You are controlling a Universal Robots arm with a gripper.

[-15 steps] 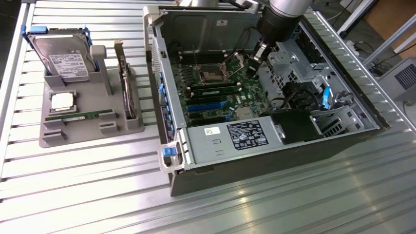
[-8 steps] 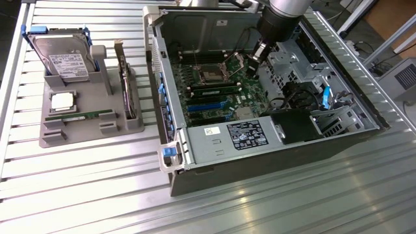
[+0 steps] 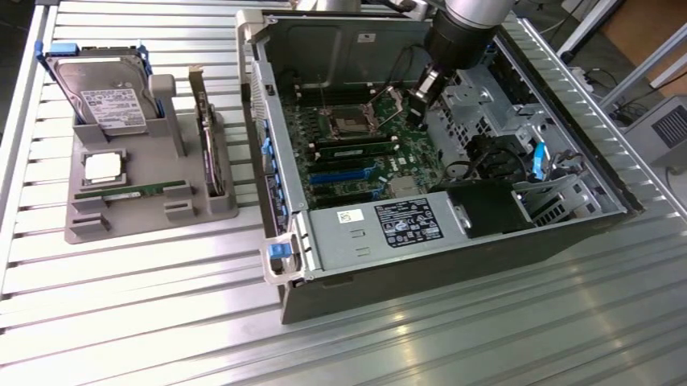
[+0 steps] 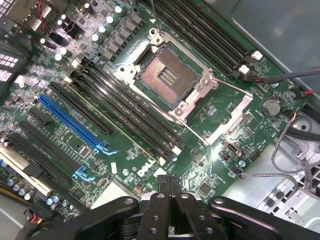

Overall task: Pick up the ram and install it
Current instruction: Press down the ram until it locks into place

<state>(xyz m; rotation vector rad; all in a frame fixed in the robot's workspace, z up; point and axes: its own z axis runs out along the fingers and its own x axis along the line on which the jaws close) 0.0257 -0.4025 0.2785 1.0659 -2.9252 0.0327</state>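
Green ram (image 3: 137,191) lies untouched in its grey holder (image 3: 129,229), far left of the open computer case (image 3: 429,265); my claw (image 4: 169,192) hangs pinched shut, empty, above the motherboard (image 4: 220,107).

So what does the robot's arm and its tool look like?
The arm is a thick round tube, silvery grey, with a darker band near its lower end. Below it hangs a black block, down inside the computer case. In the wrist view the tool is black: two flat fingers dotted with small round screw holes, flanked by curved black side links with shiny bolts.
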